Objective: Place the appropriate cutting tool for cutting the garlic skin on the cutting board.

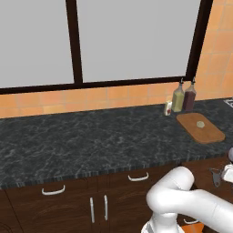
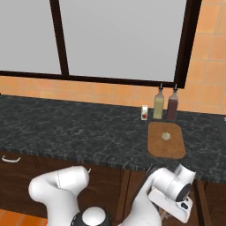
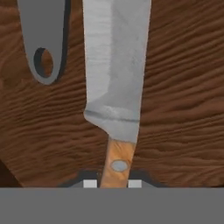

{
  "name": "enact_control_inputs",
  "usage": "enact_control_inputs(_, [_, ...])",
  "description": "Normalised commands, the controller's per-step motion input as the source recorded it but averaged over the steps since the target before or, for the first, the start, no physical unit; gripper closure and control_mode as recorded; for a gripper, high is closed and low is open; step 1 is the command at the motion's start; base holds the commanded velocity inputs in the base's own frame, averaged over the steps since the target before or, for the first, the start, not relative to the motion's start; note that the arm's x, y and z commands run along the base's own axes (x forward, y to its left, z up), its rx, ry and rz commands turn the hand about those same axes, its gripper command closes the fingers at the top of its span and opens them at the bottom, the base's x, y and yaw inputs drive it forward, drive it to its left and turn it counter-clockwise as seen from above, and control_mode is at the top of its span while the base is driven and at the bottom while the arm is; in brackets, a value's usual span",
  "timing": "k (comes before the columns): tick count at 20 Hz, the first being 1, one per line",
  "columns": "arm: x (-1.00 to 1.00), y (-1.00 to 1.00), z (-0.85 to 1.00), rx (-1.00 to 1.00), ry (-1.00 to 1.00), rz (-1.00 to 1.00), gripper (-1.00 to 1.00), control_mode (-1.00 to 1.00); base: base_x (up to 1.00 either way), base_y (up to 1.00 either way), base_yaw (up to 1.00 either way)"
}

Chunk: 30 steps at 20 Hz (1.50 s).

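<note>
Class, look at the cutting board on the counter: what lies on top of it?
One small pale garlic sits near the middle of the cutting board. The rest of the board's top is bare wood. What lies under the board is covered by it.

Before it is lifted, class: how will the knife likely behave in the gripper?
The knife looks stiff: a broad flat metal blade on a riveted wooden handle. The blade far outsizes the narrow handle, so it may droop blade-first. The fingertips flank only the handle's end, so it could pivot.

The arm (image 2: 145, 194) folds low below the counter (image 2: 88, 132) edge; its fingers (image 3: 90, 183) flank a knife handle (image 3: 117, 162).
</note>
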Motion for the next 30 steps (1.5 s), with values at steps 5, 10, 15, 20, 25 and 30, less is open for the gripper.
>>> enact_control_inputs(5, [-0.32,0.13,0.61,0.02,-0.04,-0.43,1.00,-1.00,0.00,0.00,0.00])
enact_control_inputs(10, [-0.36,0.10,0.71,0.01,-0.05,-0.40,1.00,-1.00,0.00,0.00,0.00])
enact_control_inputs(15, [0.22,0.22,0.81,0.00,-0.02,-0.39,1.00,-1.00,0.00,0.00,0.00])
enact_control_inputs(20, [0.76,0.07,0.53,0.00,0.02,-0.23,1.00,-1.00,0.00,0.00,0.00])
enact_control_inputs(25, [0.93,-0.03,0.23,0.01,0.13,-0.05,1.00,-1.00,0.00,0.00,0.00])
enact_control_inputs(30, [0.76,-0.02,0.37,0.01,0.09,0.00,1.00,-1.00,0.00,0.00,0.00])
